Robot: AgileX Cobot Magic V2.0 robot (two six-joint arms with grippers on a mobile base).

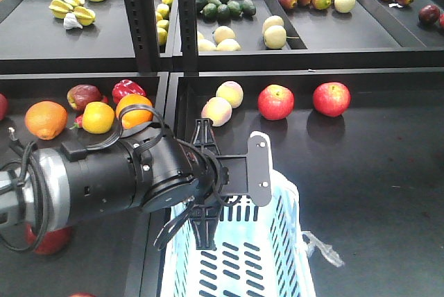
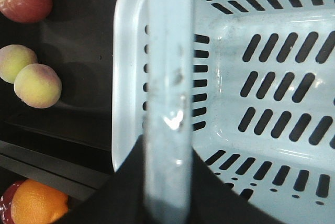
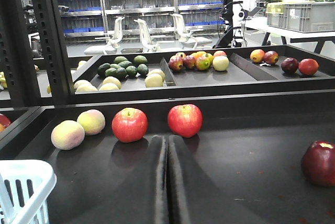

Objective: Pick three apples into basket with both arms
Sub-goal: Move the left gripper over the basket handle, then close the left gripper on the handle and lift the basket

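At the surface [image 3: 251, 150], we've got the left end effector [image 2: 167, 179] clamped on the basket handle [image 2: 166, 51], right end effector [image 3: 167, 148] pressed together.

A pale blue-white slotted plastic basket [image 1: 291, 241] stands at the near edge of the black worktop [image 1: 374, 172]. Behind it lie two round red apples [image 1: 275, 102] side by side, apart. Two pale pink-yellow round fruits [image 1: 217, 111] sit close together just left of them.

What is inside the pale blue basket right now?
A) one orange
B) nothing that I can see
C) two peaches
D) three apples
B: the left wrist view shows the basket with its slotted bottom bare, while the apples lie out on the shelf.
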